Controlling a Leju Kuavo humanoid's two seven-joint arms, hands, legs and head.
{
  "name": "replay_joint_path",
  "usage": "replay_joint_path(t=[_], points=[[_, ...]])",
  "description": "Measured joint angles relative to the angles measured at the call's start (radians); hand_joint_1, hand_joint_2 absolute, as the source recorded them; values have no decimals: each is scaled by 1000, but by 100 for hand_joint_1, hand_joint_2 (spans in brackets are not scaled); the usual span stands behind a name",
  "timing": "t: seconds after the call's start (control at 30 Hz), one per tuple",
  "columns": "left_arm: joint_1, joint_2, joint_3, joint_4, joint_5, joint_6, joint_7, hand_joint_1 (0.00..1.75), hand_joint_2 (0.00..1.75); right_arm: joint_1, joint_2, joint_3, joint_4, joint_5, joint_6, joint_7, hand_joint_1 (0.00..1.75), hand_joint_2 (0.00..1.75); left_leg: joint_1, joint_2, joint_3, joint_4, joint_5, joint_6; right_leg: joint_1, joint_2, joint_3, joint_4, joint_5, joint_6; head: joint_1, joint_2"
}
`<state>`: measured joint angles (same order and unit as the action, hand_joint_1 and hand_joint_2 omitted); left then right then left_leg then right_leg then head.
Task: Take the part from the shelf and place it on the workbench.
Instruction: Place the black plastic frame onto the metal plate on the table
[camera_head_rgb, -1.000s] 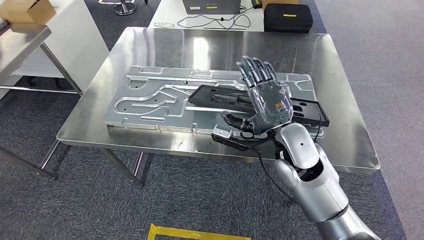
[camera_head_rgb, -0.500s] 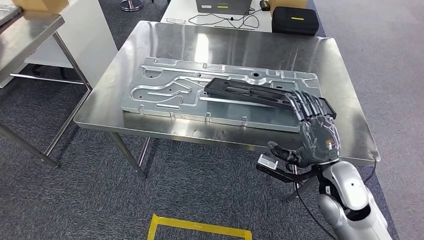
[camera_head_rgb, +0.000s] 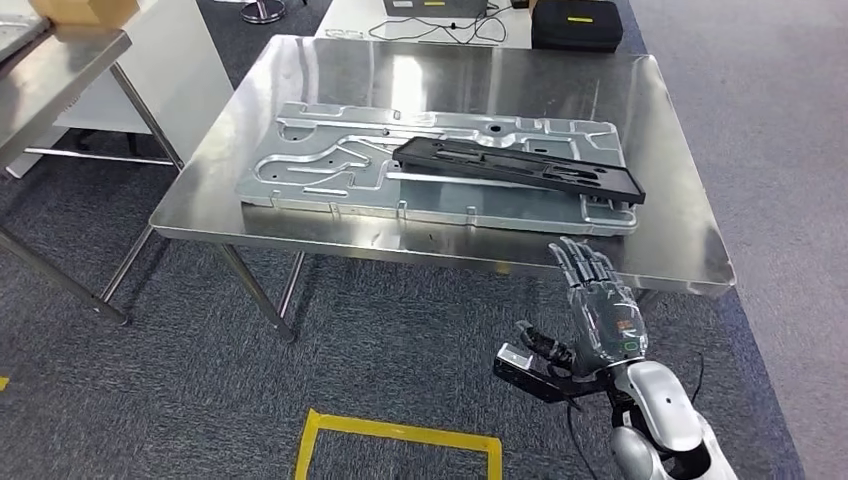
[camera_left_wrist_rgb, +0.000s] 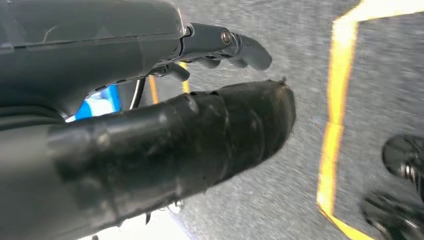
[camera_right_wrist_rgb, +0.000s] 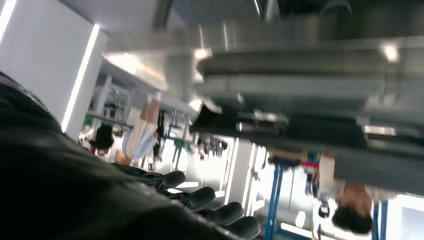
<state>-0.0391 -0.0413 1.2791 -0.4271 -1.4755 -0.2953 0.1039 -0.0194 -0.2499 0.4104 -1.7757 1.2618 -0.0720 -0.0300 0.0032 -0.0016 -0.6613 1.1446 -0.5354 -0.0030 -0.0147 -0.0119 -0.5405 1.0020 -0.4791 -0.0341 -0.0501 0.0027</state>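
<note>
The black flat part lies across the silver profiled plate on the steel workbench. My right hand hangs in front of and above the bench's front edge, apart from the part, with its fingers spread and nothing in it. In the right wrist view the hand is a dark blur with its fingertips pointing at the room beyond the bench. In the left wrist view my left hand hangs over the grey carpet, fingers stretched out and holding nothing.
A second steel table with a cardboard box stands at the left. A black case and cables lie on a white desk behind the bench. Yellow tape marks the carpet in front of me.
My right hand has drawn back from above the black part, down and out past the bench's front edge toward my body. The part stays on the plate. The camera has shifted slightly.
</note>
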Motion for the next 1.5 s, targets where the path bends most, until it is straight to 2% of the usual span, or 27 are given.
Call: replay_joint_path(t=[0.07,0.1,0.13,0.2,0.27,0.3,0.4,0.47,0.53,0.57,0.6,0.63,0.7,0.77,0.8,0.9,0.93,0.97,1.03,1.07,1.1,1.17,1.23,1.3,1.37,1.43,1.5], points=[[1,-4,0,-18,0,-3,0,0,0,24,13,0,9,3,0,0,0,0,4,0,-27,121,-68,-9,0,0,-27,3,18,0,0,0],[2,-6,0,-25,0,-4,0,0,0,31,18,0,13,3,0,0,0,0,5,0,-23,148,-69,-12,0,0,-39,5,27,1,0,0],[2,-8,0,-31,0,-5,0,0,0,37,22,0,16,4,0,0,0,0,7,0,-2,139,-51,-13,0,0,-51,9,34,4,0,0],[1,-10,0,-42,0,-6,0,0,0,42,29,0,21,4,0,0,0,0,10,-1,91,19,-2,-12,-2,1,-72,20,47,11,0,0],[2,-11,0,-51,-1,-6,0,0,0,45,33,0,23,4,0,0,0,0,7,-6,173,-110,8,-5,-1,2,-86,29,57,22,0,0],[2,-11,0,-54,-1,-6,0,0,0,46,35,0,24,4,0,0,0,0,4,-8,188,-140,3,1,-1,3,-89,31,64,29,0,0],[2,-13,0,-61,-1,-6,0,0,0,48,38,0,25,4,0,0,0,0,2,-3,178,-152,19,27,-2,5,-95,31,73,49,1,0],[1,-16,0,-65,-1,-6,0,0,0,50,39,-1,27,4,0,0,0,0,5,5,160,-157,41,50,-4,8,-115,83,10,57,1,0],[0,-19,0,-69,-2,-7,0,0,0,53,39,-2,30,4,10,4,0,0,1,14,134,-156,62,62,-6,10,-148,202,-91,63,2,0],[0,-20,0,-70,-3,-7,0,0,0,58,40,-5,33,3,21,10,0,0,-1,18,121,-155,72,64,-6,10,-159,261,-119,66,1,0],[1,-22,0,-73,-4,-8,-1,0,0,66,43,-9,36,2,36,18,0,0,-3,22,107,-153,82,64,-7,10,-159,299,-124,68,1,0],[1,-24,0,-76,-5,-9,-2,0,0,77,48,-16,41,-3,52,29,0,0,-5,26,93,-150,91,64,-7,9,-143,304,-108,68,1,0],[3,-29,0,-88,-7,-17,-5,0,0,100,67,-37,60,-33,90,63,0,0,-8,34,66,-140,105,60,-5,-2,-55,208,-56,61,1,0],[7,-41,0,-109,-10,-34,-10,0,0,123,104,-75,114,-86,121,100,0,0,-11,44,52,-130,115,53,5,-33,48,60,-52,47,1,0],[9,-47,0,-122,-11,-43,-11,0,0,133,126,-103,159,-105,123,107,0,0,-11,49,51,-127,120,48,10,-44,75,15,-60,41,1,0],[10,-63,1,-158,-14,-62,-13,0,0,144,194,-245,369,-130,106,97,0,0,-9,60,49,-128,130,28,12,-34,71,-17,-49,21,2,0],[10,-67,1,-164,-15,-64,-13,0,0,139,213,-318,462,-139,100,88,0,0,-8,52,44,-118,111,21,9,-30,62,-21,-36,14,2,0],[11,-70,1,-167,-16,-62,-12,0,0,129,228,-403,566,-157,92,80,0,0,-7,38,34,-90,74,15,5,-26,51,-25,-22,8,1,0],[13,-74,1,-169,-18,-53,-11,0,0,106,245,-600,782,-255,85,97,0,0,-3,15,7,16,-32,7,3,-19,23,-26,1,2,1,0],[14,-74,1,-169,-19,-48,-11,0,0,97,253,-707,881,-328,91,122,0,0,-1,11,-3,78,-69,5,3,-16,7,-24,12,4,1,0],[15,-74,1,-169,-19,-44,-11,0,0,91,260,-811,964,-404,99,146,0,0,1,10,-4,124,-81,3,2,-12,-8,-20,22,6,1,0],[18,-74,1,-169,-19,-36,-12,0,0,81,282,-1001,1090,-529,107,169,0,0,6,8,39,123,-43,0,-1,2,-42,-8,40,11,1,0],[21,-73,2,-170,-19,-30,-15,0,0,59,317,-1160,1170,-622,107,182,0,0,9,-17,138,-5,-5,4,-2,28,-76,9,58,18,1,0],[19,-75,2,-178,-18,-27,-17,0,0,37,365,-1286,1209,-660,106,203,0,0,9,-47,217,-132,-18,13,-3,53,-99,21,75,29,1,0],[14,-83,3,-195,-18,-27,-16,0,0,29,414,-1376,1222,-651,105,228,0,0,6,-44,233,-170,-28,24,-5,72,-107,19,96,45,1,0],[9,-96,3,-216,-18,-29,-14,0,0,27,455,-1438,1225,-618,108,243,0,0,6,-22,222,-176,-6,40,-8,73,-115,24,92,56,1,0],[7,-108,3,-236,-19,-31,-13,0,0,25,479,-1472,1220,-565,118,237,0,0,8,1,202,-184,21,55,-9,48,-134,87,11,59,3,0]])
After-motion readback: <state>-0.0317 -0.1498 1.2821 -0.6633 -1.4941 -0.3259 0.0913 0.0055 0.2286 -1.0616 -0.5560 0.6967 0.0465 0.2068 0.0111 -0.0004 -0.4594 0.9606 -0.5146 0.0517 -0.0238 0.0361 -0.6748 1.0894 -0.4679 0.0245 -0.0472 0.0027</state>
